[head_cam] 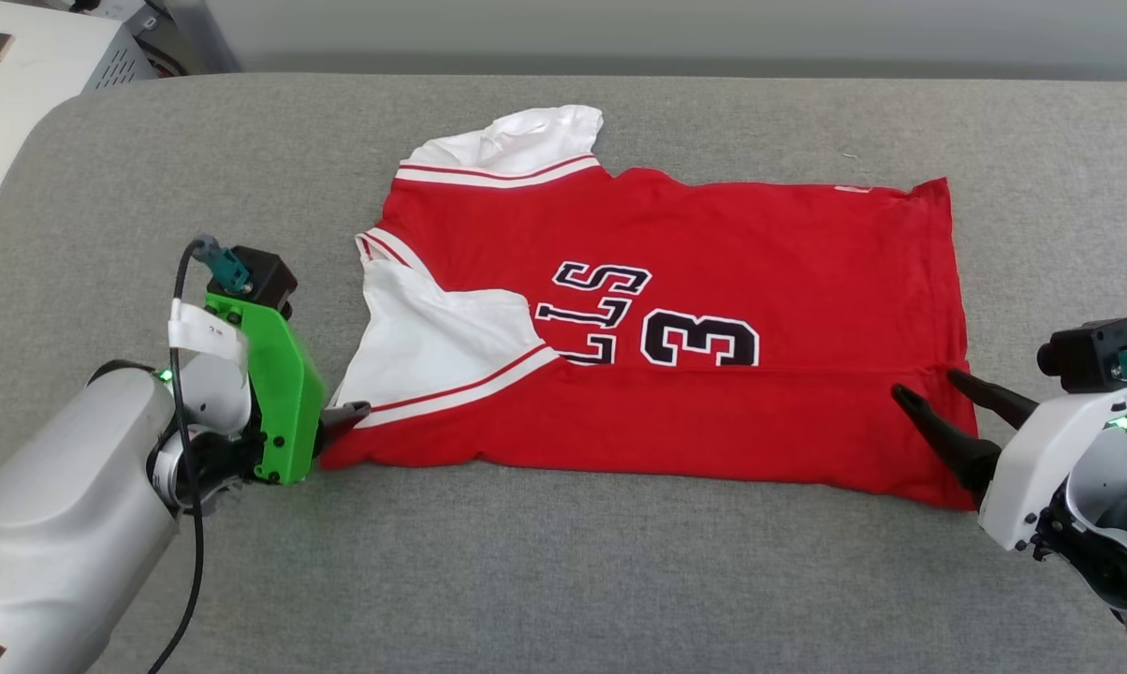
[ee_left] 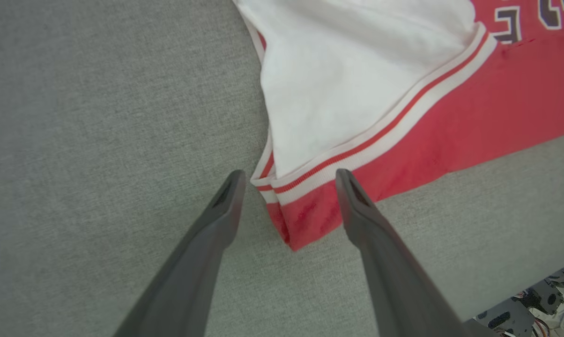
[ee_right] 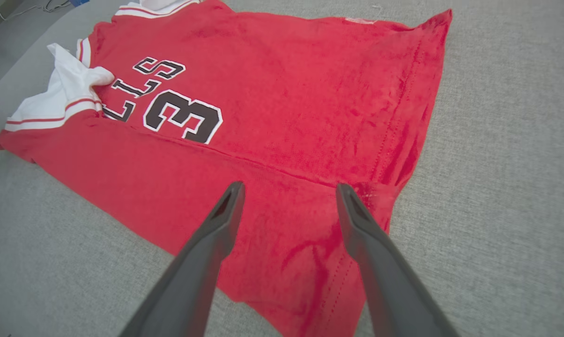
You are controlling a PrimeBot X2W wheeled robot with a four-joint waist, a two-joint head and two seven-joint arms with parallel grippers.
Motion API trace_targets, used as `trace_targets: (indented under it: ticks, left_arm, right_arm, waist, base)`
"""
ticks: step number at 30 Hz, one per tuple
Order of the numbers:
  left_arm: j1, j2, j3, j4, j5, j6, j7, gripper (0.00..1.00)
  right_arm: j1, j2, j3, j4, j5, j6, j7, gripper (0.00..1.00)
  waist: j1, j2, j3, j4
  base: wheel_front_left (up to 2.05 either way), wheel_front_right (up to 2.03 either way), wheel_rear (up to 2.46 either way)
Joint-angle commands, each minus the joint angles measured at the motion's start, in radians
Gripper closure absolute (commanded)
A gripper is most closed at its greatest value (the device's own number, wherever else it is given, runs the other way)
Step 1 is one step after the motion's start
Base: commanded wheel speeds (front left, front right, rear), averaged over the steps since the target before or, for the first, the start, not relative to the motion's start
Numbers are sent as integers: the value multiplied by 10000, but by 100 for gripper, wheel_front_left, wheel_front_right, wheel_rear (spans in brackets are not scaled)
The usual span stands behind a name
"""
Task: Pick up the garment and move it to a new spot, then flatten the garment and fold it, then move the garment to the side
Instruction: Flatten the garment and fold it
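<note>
left gripper [ee_left: 286, 180] jaws apart, straddling garment [ee_left: 404, 117] corner with striped trim; white sleeve above, red body to the right, on grey fabric surface [ee_left: 99, 117].

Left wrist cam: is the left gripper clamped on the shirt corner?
No, the left gripper stands wide open, and the garment corner lies flat between its jaws.

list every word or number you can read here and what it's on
"LLS": black white-outlined letters on the red garment, partly covered by its folded cloth.
"3": black white-outlined number beside them.
White tag on the black cable: marks too small to read.
Pale patch at the garment's far edge: too small to read.
</note>
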Motion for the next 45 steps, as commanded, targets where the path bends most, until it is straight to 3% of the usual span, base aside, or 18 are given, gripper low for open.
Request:
trace_targets:
  ticks: [1,12,13,14,20,24,29,34,35,45]
  left_arm:
    - [199,-31,-73,85,-136,30,127,0]
    - [1080,-364,-795,1361,45,26,112,0]
    - [1107,-375,-850,1432,121,16,4,69]
    - [1134,-411,-867,1500,158,2,-182,100]
    - [1027,-398,-740,1306,247,-53,-1326,100]
    - [836,-376,-592,798,325,-62,-1960,100]
    - [742,-168,-532,-91,528,11,-2322,100]
    - [846,-69,-583,-617,716,266,-2443,100]
    - [880,-27,-600,-793,802,368,-2514,100]
    - [1036,-253,-580,-629,781,469,-2907,100]
  right_arm:
    - [-186,4,42,-36,54,-7,51,0]
    - [-658,-6,325,-21,-107,-7,-12,0]
    - [-708,-34,278,-18,-178,-7,-126,0]
    - [-758,-74,243,-17,-248,-7,-199,0]
    - [-1128,-608,4,-377,-726,-7,-57,0]
    - [-1259,-1117,-133,-597,-814,-7,611,0]
    - [-1144,-1615,-89,-257,-415,-7,3125,0]
    - [-872,-1218,-85,-15,-185,-7,4364,0]
    - [-677,-771,-90,206,-170,-7,4482,0]
    - [140,429,391,1650,-540,-7,3980,0]
  waist:
    - [0,0,133,-123]
    - [0,0,325,-523]
    - [0,0,290,-526]
    - [0,0,234,-514]
    - [0,0,-77,-360]
    - [0,0,-208,-183]
    - [0,0,-237,-58]
    - [0,0,-15,19]
    - [0,0,199,67]
    - [0,0,522,324]
  base:
    - [0,0,0]
    - [0,0,0]
    - [0,0,0]
    - [0,0,0]
    - [0,0,0]
    - [0,0,0]
    - [0,0,0]
    - [0,0,0]
    - [0,0,0]
    - [0,0,0]
